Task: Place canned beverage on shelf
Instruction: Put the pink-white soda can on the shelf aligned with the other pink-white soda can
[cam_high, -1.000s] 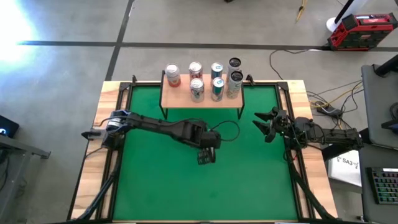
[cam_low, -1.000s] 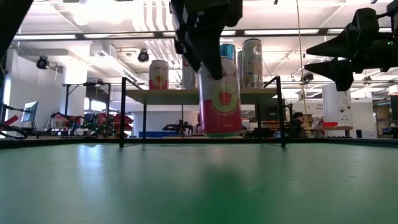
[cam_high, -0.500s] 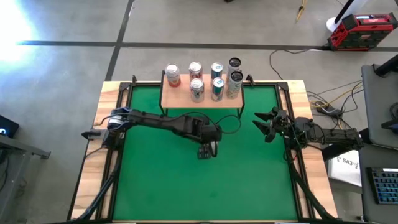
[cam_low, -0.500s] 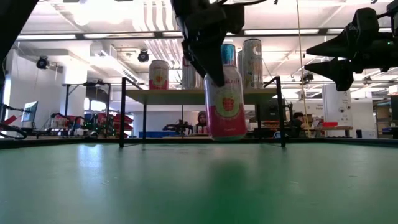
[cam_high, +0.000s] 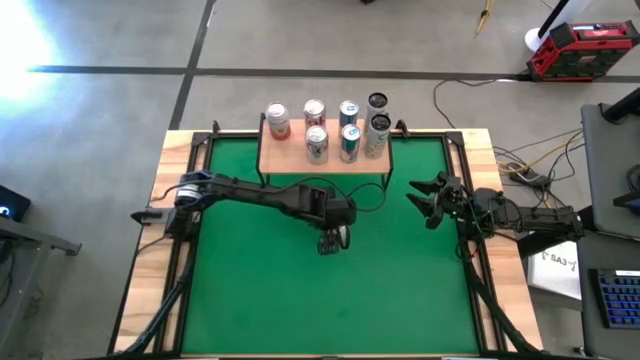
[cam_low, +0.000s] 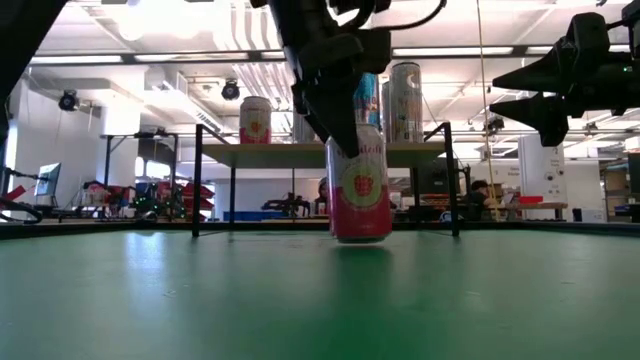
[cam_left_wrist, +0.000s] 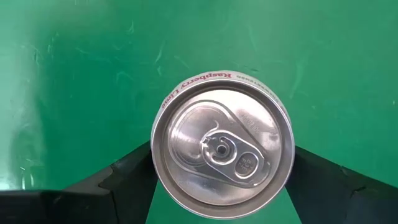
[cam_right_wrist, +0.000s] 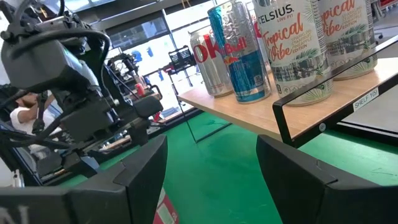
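Now lower, raspberry can (cam_low: 360, 190) in left end effector (cam_low: 340, 120).

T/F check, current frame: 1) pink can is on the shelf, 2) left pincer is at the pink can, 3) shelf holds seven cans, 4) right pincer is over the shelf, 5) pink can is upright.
1) False: the pink can is over the green mat, in front of the shelf.
2) True: the left pincer straddles it.
3) True.
4) False: the right pincer waits off the shelf's right end, open and empty.
5) True.
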